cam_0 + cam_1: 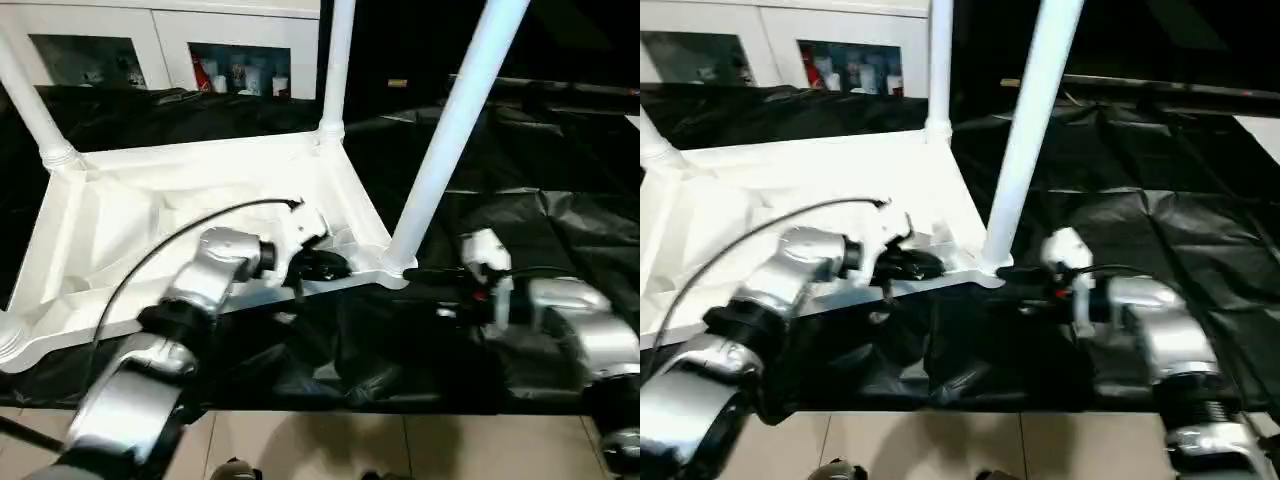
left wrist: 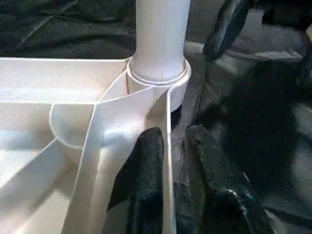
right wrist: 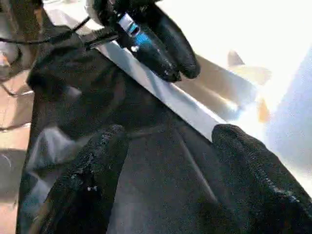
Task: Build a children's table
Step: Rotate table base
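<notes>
Both grippers at the upturned table top's near edge.
Left gripper: jaws narrow, straddling the rim wall beside a leg. Right gripper: jaws wide, empty.

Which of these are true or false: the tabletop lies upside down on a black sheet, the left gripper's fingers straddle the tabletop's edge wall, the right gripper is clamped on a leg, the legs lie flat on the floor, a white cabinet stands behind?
1. The tabletop lies underside up on the black sheet. True.
2. The left gripper has one finger on each side of the tabletop's edge wall. True.
3. The right gripper is clamped on a leg. False: its fingers stand apart over the black sheet, gripping nothing.
4. The legs lie flat on the floor. False: the near leg and others stand in corner sockets.
5. A white cabinet with glass doors stands behind. True.
</notes>
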You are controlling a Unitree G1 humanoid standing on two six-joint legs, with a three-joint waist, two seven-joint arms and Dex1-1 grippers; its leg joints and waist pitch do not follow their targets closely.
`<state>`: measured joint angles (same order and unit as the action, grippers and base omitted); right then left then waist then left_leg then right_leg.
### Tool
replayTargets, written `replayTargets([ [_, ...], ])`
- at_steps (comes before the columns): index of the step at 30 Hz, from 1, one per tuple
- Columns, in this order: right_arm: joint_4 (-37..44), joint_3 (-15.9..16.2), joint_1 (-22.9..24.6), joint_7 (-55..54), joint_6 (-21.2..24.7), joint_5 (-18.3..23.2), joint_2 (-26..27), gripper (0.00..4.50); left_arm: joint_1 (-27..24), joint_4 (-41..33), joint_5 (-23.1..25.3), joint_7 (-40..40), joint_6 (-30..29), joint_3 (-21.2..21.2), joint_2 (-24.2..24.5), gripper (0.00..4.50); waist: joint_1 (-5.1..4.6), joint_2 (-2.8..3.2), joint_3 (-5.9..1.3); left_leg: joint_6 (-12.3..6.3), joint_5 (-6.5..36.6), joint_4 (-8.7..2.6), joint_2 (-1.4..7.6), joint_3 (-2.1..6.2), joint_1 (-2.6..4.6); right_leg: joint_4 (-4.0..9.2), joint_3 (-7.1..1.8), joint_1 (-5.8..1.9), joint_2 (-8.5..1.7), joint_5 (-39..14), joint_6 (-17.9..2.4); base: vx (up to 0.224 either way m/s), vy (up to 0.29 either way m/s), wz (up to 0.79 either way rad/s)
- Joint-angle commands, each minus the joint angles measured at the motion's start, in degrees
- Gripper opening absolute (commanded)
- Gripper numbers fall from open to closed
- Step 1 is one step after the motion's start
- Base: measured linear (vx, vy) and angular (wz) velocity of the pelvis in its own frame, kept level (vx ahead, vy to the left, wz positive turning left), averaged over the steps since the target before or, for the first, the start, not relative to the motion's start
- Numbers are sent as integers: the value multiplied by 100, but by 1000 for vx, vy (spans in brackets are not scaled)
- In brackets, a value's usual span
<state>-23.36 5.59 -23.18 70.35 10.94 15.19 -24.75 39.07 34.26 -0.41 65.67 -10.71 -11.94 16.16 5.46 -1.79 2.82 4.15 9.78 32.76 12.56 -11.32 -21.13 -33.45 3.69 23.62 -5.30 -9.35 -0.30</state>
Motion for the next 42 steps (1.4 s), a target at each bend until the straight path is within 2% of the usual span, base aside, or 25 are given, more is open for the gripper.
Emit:
replayTargets([
  [1,-45,83,-100,-123,-44,-63,73,308,-172,-521,-86,100,-413,-3,104,127,26,-64,-388,-468,815,-329,127,22,46,216,-172,-311,-281,-753,-1490,0,0,0],
  [3,-250,110,-221,-373,-153,-184,224,308,-421,-1067,-164,119,-768,-7,260,135,11,-69,-380,-379,887,-329,106,10,71,235,-187,-289,-259,-826,-1442,0,0,0],
  [4,-593,107,-440,-816,-340,-379,427,308,-803,-1742,-284,214,-1153,35,516,145,26,15,-391,-287,913,-335,134,30,96,197,-194,-278,-297,-795,-1485,0,0,0],
  [5,-830,66,-583,-1085,-438,-447,539,308,-1040,-2070,-335,241,-1316,82,656,162,-47,11,-358,-187,956,-361,106,27,45,224,-199,-274,-267,-858,-1455,0,0,0],
  [6,-984,36,-674,-1256,-498,-484,610,308,-1190,-2267,-365,253,-1410,114,743,162,-46,13,-360,-95,1096,-355,102,17,92,235,-207,-258,-259,-1011,-1413,0,0,0],
  [7,-1116,-9,-751,-1435,-520,-513,649,308,-1320,-2389,-369,233,-1426,141,799,167,-60,52,-351,-59,1165,-363,97,25,78,235,-209,-260,-258,-1078,-1401,0,0,0],
  [8,-1218,-48,-809,-1600,-540,-550,676,308,-1413,-2481,-375,189,-1457,162,832,179,-68,43,-335,-2,1304,-372,83,8,108,283,-210,-241,-227,-1260,-1324,0,0,0],
  [9,-1351,-110,-881,-1855,-568,-610,708,308,-1566,-2652,-383,106,-1520,188,876,189,-64,82,-342,75,1367,-370,100,13,143,272,-222,-223,-233,-1250,-1317,0,0,0],
  [12,-2190,-438,-1295,-3151,-766,-749,839,308,-2167,-3127,-491,-309,-1620,535,809,209,-88,31,-341,182,1424,-376,86,16,127,269,-220,-237,-229,-1418,-1259,0,0,0],
  [13,-2447,-547,-1414,-3485,-830,-718,862,308,-2330,-3258,-494,-508,-1624,651,729,209,-100,-31,-335,166,1434,-374,94,-9,143,296,-227,-211,-215,-1434,-1241,0,0,0],
  [15,-2536,-591,-1456,-3586,-850,-687,865,308,-2386,-3323,-489,-596,-1641,687,695,232,-77,14,-329,141,1546,-356,83,-32,199,312,-238,-156,-176,-1515,-1165,0,0,0],
  [16,-2769,-655,-1566,-3839,-907,-689,873,308,-2494,-3497,-527,-714,-1769,712,679,241,-84,-42,-326,120,1539,-355,82,-39,196,318,-236,-156,-167,-1493,-1143,0,0,0],
  [17,-3278,-810,-1817,-4458,-1035,-672,898,308,-2742,-3790,-572,-877,-1909,737,651,246,-112,-49,-337,142,1382,-367,77,-7,112,262,-222,-226,-185,-1408,-1089,0,0,0],
  [19,-3723,-968,-2046,-4963,-1172,-644,918,308,-2976,-4078,-612,-1013,-2042,759,636,256,-120,-63,-338,148,1337,-363,75,-4,102,251,-217,-224,-188,-1367,-1071,0,0,0],
  [20,-4052,-1101,-2234,-5303,-1282,-602,923,308,-3180,-4311,-628,-1140,-2130,808,610,271,-119,-118,-353,125,1289,-346,73,-6,93,220,-215,-229,-192,-1318,-1047,0,0,0],
  [23,-4538,-1330,-2602,-5838,-1492,-577,904,308,-3652,-4853,-727,-1336,-2380,992,611,292,-160,-140,-367,31,1148,-303,49,-25,50,174,-222,-231,-171,-1069,-1032,0,0,0],
  [24,-4546,-1333,-2615,-5847,-1501,-580,903,308,-3680,-4879,-729,-1333,-2391,995,623,301,-192,-133,-361,-8,1091,-298,42,-25,26,167,-218,-234,-159,-957,-1043,0,0,0],
  [27,-4581,-1354,-2852,-5452,-1655,-557,952,308,-4433,-5579,-781,-1269,-2661,1061,906,330,-241,-297,-347,-113,1224,-275,56,-19,-25,152,-214,-247,-172,-1110,-962,0,0,0],
  [28,-4569,-1353,-2861,-5190,-1680,-528,974,308,-4571,-5722,-794,-1312,-2706,1082,929,330,-243,-308,-336,-128,1202,-292,63,-3,-48,147,-207,-262,-178,-1180,-924,0,0,0],
  [29,-4548,-1332,-2846,-5007,-1686,-525,985,308,-4652,-5804,-802,-1345,-2725,1101,934,333,-242,-248,-329,-147,1267,-274,72,-23,17,167,-223,-202,-162,-1197,-927,0,0,0],
  [31,-4481,-1169,-2726,-4377,-1781,-588,991,308,-4785,-5935,-810,-1546,-2687,1195,859,357,-251,-308,-319,-172,1272,-282,91,-32,32,166,-218,-185,-129,-1046,-1018,0,0,0],
  [35,-4302,-925,-2388,-3334,-1929,-670,936,308,-4750,-5949,-818,-1914,-2617,1290,663,388,-174,-317,-288,-103,1437,-290,112,-35,90,183,-226,-158,-124,-1039,-1077,0,0,0],
  [36,-4302,-925,-2388,-3334,-1929,-670,936,308,-4750,-5949,-818,-1914,-2617,1290,663,404,-166,-333,-292,-62,1519,-293,104,-22,77,186,-224,-179,-130,-1175,-1067,0,0,0],
  [39,-4074,-669,-2083,-2650,-1938,-796,867,308,-4627,-5863,-808,-2058,-2610,1180,616,422,-172,-276,-296,47,1721,-311,100,14,59,211,-224,-195,-147,-1461,-971,0,0,0],
  [42,-4023,-706,-2090,-2370,-1992,-730,947,308,-4590,-5847,-795,-2171,-2612,1168,607,444,-182,-308,-302,58,1798,-314,98,34,43,236,-221,-202,-169,-1649,-940,0,0,0],
])
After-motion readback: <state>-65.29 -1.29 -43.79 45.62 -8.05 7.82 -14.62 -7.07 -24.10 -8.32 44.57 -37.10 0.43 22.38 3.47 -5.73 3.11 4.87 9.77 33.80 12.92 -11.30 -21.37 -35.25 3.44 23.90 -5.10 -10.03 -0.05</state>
